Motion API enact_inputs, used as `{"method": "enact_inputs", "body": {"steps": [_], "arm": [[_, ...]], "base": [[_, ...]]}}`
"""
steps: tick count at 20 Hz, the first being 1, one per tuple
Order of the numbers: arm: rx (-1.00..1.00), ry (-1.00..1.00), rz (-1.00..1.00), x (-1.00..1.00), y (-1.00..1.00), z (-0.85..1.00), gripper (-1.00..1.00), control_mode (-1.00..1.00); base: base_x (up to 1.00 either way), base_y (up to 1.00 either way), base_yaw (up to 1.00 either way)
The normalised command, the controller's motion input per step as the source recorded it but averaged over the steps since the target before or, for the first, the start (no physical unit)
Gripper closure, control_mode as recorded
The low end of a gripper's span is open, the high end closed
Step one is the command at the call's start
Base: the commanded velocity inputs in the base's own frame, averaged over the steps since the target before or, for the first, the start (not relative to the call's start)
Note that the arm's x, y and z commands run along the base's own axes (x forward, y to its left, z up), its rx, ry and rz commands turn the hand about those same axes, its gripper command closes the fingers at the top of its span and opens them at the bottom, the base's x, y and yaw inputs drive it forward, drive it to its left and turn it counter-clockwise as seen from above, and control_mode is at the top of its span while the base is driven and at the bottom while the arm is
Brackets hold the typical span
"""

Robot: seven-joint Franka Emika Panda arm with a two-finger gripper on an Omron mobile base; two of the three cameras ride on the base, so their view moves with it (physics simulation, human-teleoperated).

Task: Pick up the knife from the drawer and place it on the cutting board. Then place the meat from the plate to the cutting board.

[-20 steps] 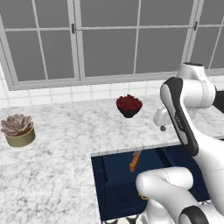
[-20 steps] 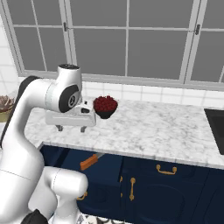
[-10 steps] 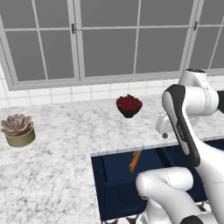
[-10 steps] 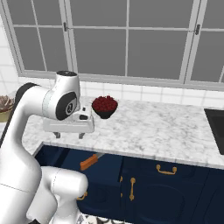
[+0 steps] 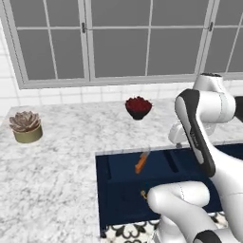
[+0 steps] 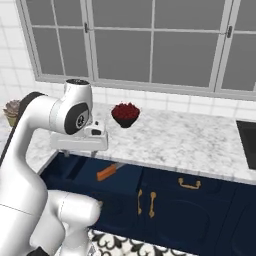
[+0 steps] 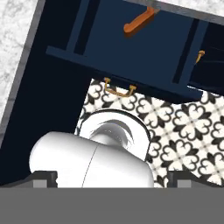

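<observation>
The knife (image 5: 140, 162) was seen lying in the opened drawer (image 5: 123, 190) at frame centre, below the counter (image 5: 57, 161) edge, not yet picked up. Jaws were spread wide, nothing gripped. Knife placement and the meat transfer were judged still undone.

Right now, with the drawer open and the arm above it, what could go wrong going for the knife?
The small orange-handled knife lies at the back of the open navy drawer, close under the marble counter edge; the open gripper might clip that edge descending. The knife lies flat and slanted, so misaligned fingers could nudge it instead of gripping.
</observation>
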Motion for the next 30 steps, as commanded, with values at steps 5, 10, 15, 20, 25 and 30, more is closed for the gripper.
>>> {"method": "enact_inputs", "body": {"steps": [5, 10, 15, 20, 25, 30], "arm": [[0.0, 0.0, 0.0, 0.0, 0.0, 0.0, -1.0, 1.0], [0.0, 0.0, 0.0, 0.0, 0.0, 0.0, -1.0, 1.0], [0.0, 0.0, 0.0, 0.0, 0.0, 0.0, -1.0, 1.0], [0.0, 0.0, 0.0, 0.0, 0.0, 0.0, -1.0, 1.0], [0.0, 0.0, 0.0, 0.0, 0.0, 0.0, -1.0, 1.0], [0.0, 0.0, 0.0, 0.0, 0.0, 0.0, -1.0, 1.0]], "base": [[-0.2, -0.44, 0.32], [0.02, -0.66, 0.46], [-0.04, -0.91, 0.52], [0.05, -0.55, 0.45], [-0.03, -0.57, 0.47], [0.01, -0.58, 0.37]]}}
